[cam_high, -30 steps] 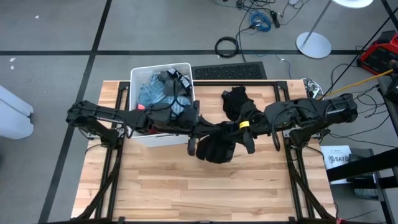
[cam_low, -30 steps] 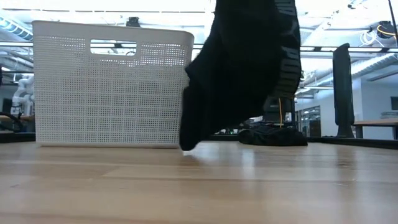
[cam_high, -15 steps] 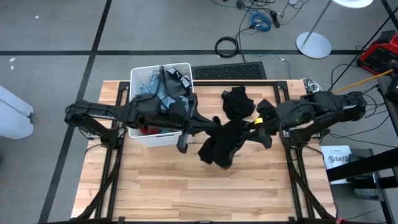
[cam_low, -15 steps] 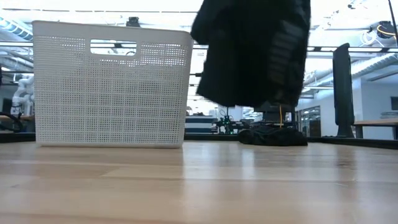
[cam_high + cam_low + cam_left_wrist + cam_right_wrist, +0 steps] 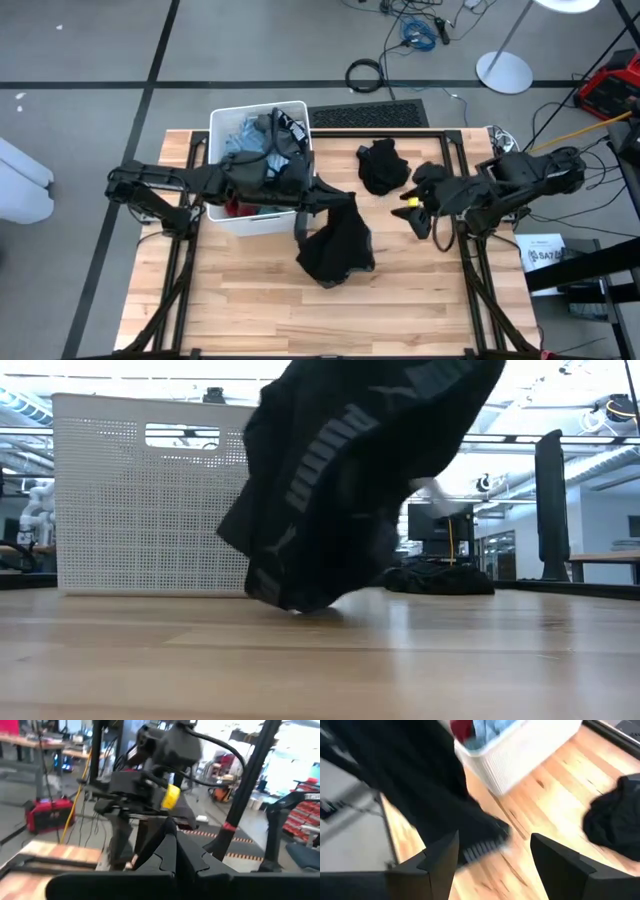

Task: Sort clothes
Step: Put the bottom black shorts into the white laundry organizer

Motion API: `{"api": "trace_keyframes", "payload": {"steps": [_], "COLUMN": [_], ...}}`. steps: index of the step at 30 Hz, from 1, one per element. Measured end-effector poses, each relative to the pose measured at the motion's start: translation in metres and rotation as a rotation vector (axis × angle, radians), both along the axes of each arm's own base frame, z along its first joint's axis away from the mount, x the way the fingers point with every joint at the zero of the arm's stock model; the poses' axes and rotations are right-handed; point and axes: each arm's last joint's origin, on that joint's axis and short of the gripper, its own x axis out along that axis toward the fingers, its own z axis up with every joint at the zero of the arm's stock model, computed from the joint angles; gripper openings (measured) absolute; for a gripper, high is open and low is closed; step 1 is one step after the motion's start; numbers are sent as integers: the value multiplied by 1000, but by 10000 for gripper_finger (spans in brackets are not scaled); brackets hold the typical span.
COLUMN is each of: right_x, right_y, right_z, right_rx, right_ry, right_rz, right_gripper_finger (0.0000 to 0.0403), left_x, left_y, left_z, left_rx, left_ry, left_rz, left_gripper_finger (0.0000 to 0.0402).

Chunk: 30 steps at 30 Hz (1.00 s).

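Observation:
A black garment (image 5: 335, 250) with a lettered band (image 5: 320, 455) hangs from my shut left gripper (image 5: 322, 203), which reaches level over the table's middle, next to the white bin (image 5: 228, 118). My right gripper (image 5: 418, 212) stands open to the garment's right, slanting down and apart from it; in the right wrist view its fingers (image 5: 440, 857) have nothing between them. The bin holds several clothes (image 5: 258, 145), light blue, grey and red. Another black garment (image 5: 383, 165) lies crumpled on the table at the far side. My left gripper holds the black garment by an upper edge (image 5: 338, 205), coming level from the table's left. The fingers themselves hide the pinch in the left wrist view. The garment hangs slack below them; its lower end (image 5: 300, 600) reaches down to the table.
The bin's perforated wall (image 5: 150, 510) stands just left of the hanging garment. A black metal frame (image 5: 440, 135) runs along the table's far and side edges. Bare wood (image 5: 330, 320) lies toward the near edge.
My right gripper has let go of the black garment and drawn back toward the table's right edge, tipping down. The garment, first stretched between both grippers, has swung down and leftward and now hangs from my left gripper alone, which has risen a little.

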Motion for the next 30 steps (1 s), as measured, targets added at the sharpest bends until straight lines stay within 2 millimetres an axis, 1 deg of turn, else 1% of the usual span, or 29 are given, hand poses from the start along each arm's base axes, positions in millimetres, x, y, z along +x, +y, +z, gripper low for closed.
{"api": "trace_keyframes", "payload": {"steps": [4,7,9,12,15,17,21,24,30], "right_x": [5,11,16,23,30,34,40,41,46], "right_y": [12,21,25,32,38,41,46,45,43], "right_z": [-29,-60,-81,-110,-131,-134,-127,-126,-135], "right_rx": [-21,-11,-22,-50,20,91,135,93,-40], "right_ry": [130,205,214,177,124,76,-24,-48,-26], "right_rz": [120,176,201,192,206,229,236,217,120], "right_gripper_finger": [233,232,230,225,220,216,213,212,212], "left_x": [0,0,0,1,1,2,2,2,2], "left_y": [1,2,3,7,11,15,18,20,20], "left_z": [-4,-5,-5,-5,-5,-5,-5,-5,-5], "left_rx": [-26,-25,-26,-29,-63,-80,-80,-80,-79], "left_ry": [48,56,54,51,52,53,52,52,53], "left_rz": [10,26,46,80,103,111,123,125,112], "left_gripper_finger": [0,0,0,0,0,0,0,0,0]}}
